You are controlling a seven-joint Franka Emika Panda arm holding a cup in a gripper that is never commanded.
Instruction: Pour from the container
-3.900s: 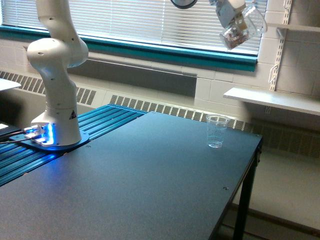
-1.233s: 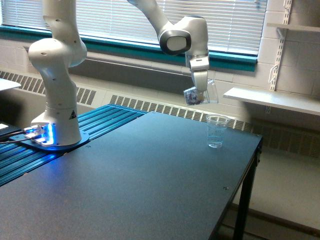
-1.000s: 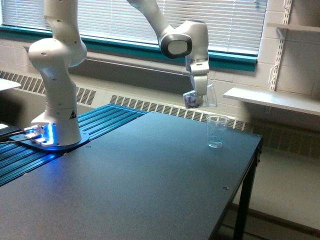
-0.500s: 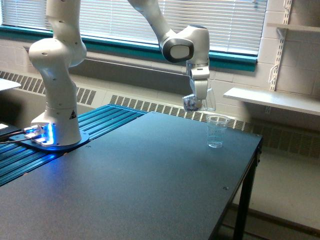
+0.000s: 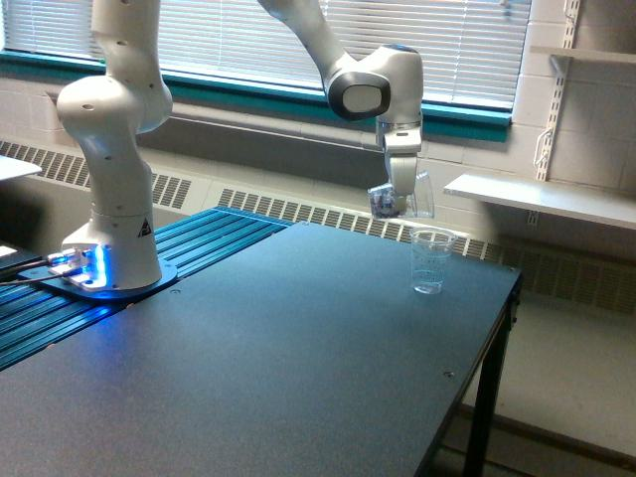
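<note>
Now the gripper [image 5: 401, 202] clamps the container [image 5: 409, 196], hanging at eleven o'clock above the small marked cup [image 5: 429, 260]; best tip slowly, lip centred over it.

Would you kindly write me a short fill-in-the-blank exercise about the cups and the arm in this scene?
1. The claw holds a clear plain-walled plastic container that is ____ the table, not resting on it.
2. The small clear cup with printed measuring marks stands ____ on the dark table.
3. That small cup looks ____ inside.

Missing words: above; upright; partly filled
</note>
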